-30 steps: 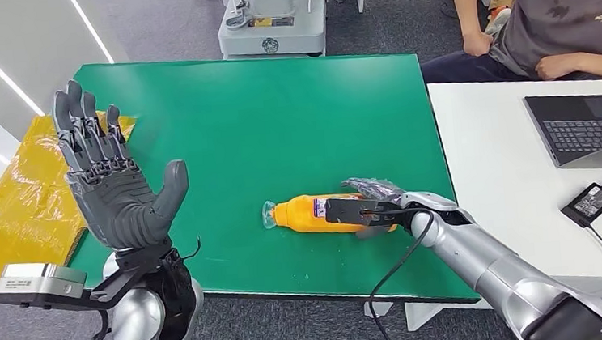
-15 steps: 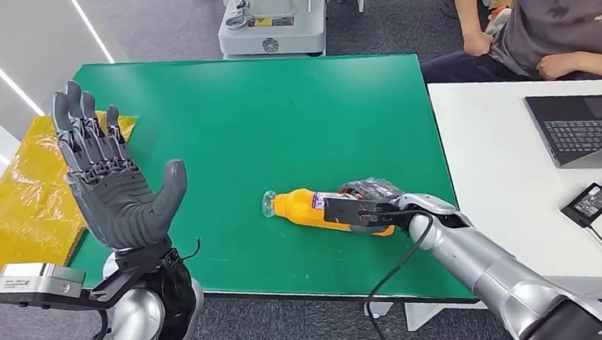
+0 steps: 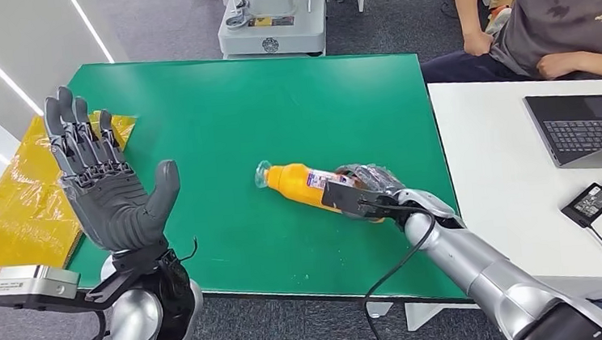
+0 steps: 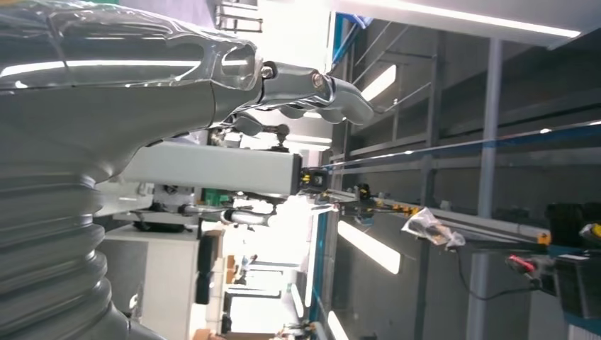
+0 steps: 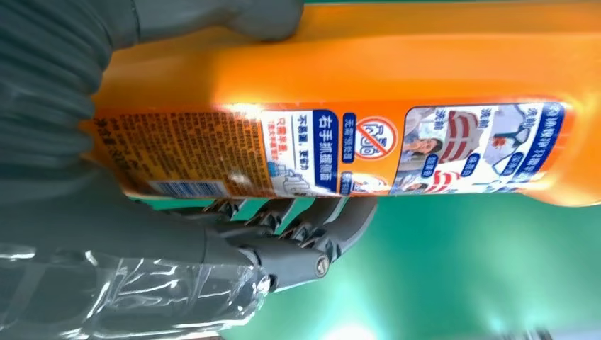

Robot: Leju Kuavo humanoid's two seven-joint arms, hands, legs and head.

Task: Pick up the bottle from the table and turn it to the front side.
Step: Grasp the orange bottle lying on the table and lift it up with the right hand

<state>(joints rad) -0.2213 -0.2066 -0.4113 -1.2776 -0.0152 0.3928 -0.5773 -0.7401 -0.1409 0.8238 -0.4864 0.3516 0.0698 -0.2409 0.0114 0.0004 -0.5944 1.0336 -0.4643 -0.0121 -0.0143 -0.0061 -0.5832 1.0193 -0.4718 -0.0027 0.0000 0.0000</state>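
While the orange bottle (image 3: pixel 303 183) is gripped at its base by the right hand (image 3: pixel 369 182), its clear cap is tilted toward the middle of the green table (image 3: pixel 275 91). Broad bare surface is seen around it. The left hand (image 3: pixel 108 189) is held up, fingers spread wide, holding nothing.

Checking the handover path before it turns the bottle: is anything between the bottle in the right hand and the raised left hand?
Nothing visible. The right hand grips the orange bottle; only bare green table lies between it and the left hand.
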